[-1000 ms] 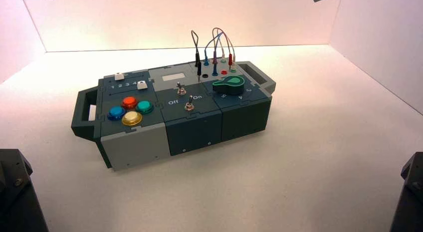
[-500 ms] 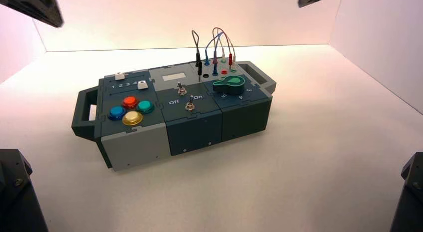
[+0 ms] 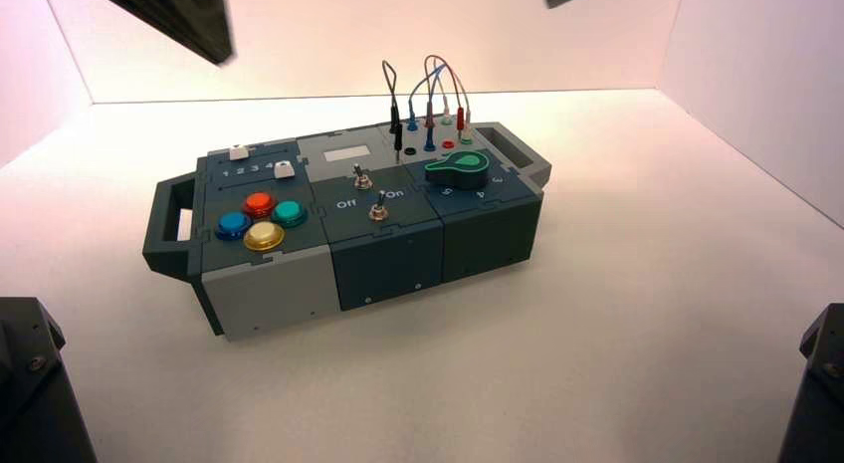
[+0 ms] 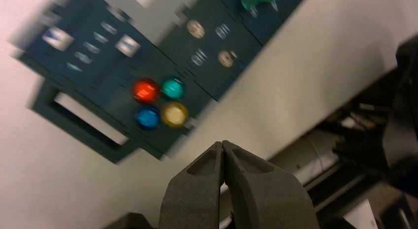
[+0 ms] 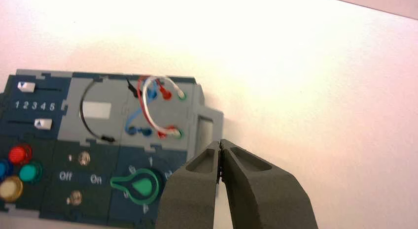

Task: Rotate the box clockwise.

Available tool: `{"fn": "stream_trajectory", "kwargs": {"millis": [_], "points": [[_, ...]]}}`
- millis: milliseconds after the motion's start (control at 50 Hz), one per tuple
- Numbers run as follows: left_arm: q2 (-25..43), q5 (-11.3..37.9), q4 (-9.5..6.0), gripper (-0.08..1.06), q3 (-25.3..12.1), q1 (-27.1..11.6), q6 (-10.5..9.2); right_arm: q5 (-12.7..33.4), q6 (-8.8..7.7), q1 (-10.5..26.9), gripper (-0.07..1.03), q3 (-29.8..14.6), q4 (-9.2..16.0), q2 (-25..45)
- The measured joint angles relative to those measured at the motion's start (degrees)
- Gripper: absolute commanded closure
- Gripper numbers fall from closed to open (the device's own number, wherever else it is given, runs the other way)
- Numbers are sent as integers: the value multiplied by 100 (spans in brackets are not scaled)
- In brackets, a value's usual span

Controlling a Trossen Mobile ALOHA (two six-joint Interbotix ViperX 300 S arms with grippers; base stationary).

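I see the box lying askew on the white worktop, with neither arm touching it. My left gripper hangs above its button end, jaws pressed together. My right gripper hovers over the wired handle end, jaws together too.

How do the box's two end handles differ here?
The left handle is dark blue; the right handle is grey. The left handle is nearer the camera in the high view, beside the coloured buttons; the right handle is farther back, beside the wires and green knob. Both are open loops, and no gripper touches either.
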Motion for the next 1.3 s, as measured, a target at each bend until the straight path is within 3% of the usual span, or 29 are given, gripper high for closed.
{"fn": "stream_trajectory", "kwargs": {"millis": [140, 280, 320, 440, 700, 920, 1080, 1300], "points": [[272, 44, -35, 101, -18, -325, -176, 132, -18, 53, 98, -431, 9, 545], [773, 158, -185, 101, -70, -694, -237, 281, -88, 70, 98, -1099, 9, 1318], [773, 158, -185, 101, -70, -694, -237, 281, -88, 70, 98, -1099, 9, 1318], [1292, 290, -352, 101, -79, -1081, -422, 360, -132, 79, 98, -1705, 0, 1916], [2030, 483, -396, 101, -202, -1740, -958, 976, -290, 123, 98, -3296, 9, 3155], [2461, 729, -396, 101, -229, -2074, -1213, 1617, -343, 360, 98, -4386, 35, 4157], [2733, 817, -369, 101, -237, -2145, -1292, 2021, -352, 501, 98, -4790, 167, 4702], [3138, 826, -316, 101, -264, -2153, -1301, 2136, -369, 527, 98, -4878, 299, 4957]]}}
